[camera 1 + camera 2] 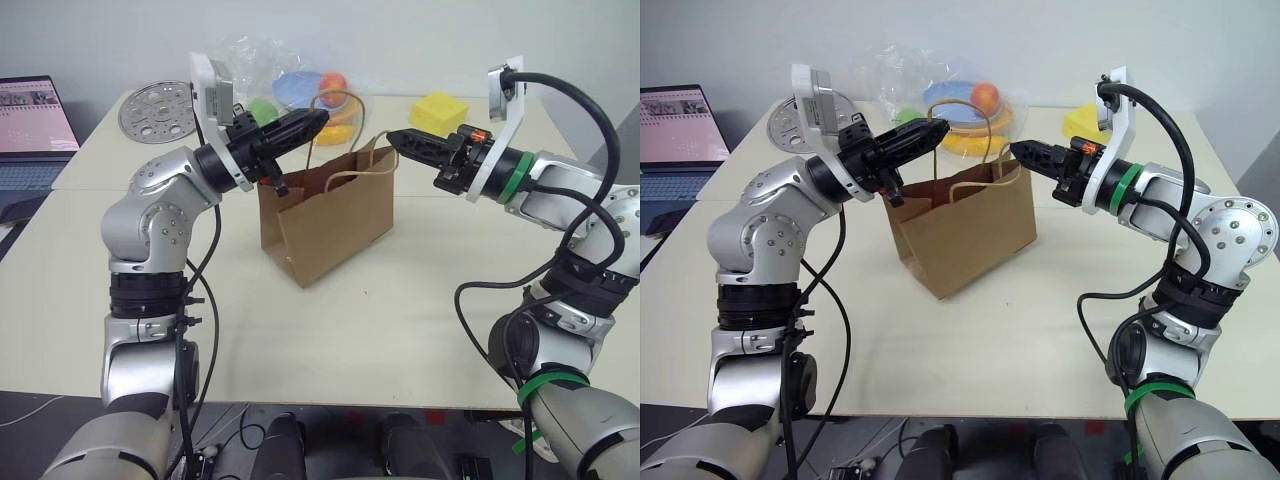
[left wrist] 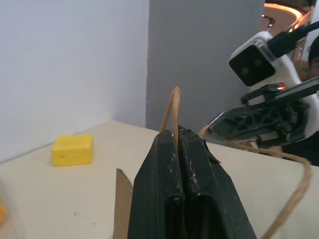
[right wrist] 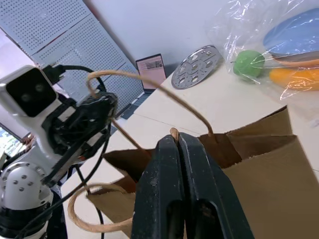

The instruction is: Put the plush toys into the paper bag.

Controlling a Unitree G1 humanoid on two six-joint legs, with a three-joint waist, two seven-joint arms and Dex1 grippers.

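- On the table, mid-way between both arms, the paper bag stands upright.
- Left gripper is pinched tight on one handle; right gripper on the other handle.
- Bag looks light and flimsy, easily creased or torn; the handles seem the best hold.

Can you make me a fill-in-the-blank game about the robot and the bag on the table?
1. The paper bag on the table is colored ____.
2. The left gripper and the right gripper are each pinching one of the bag's ____.
3. The block behind the bag is colored ____.

Missing words: brown; handles; yellow
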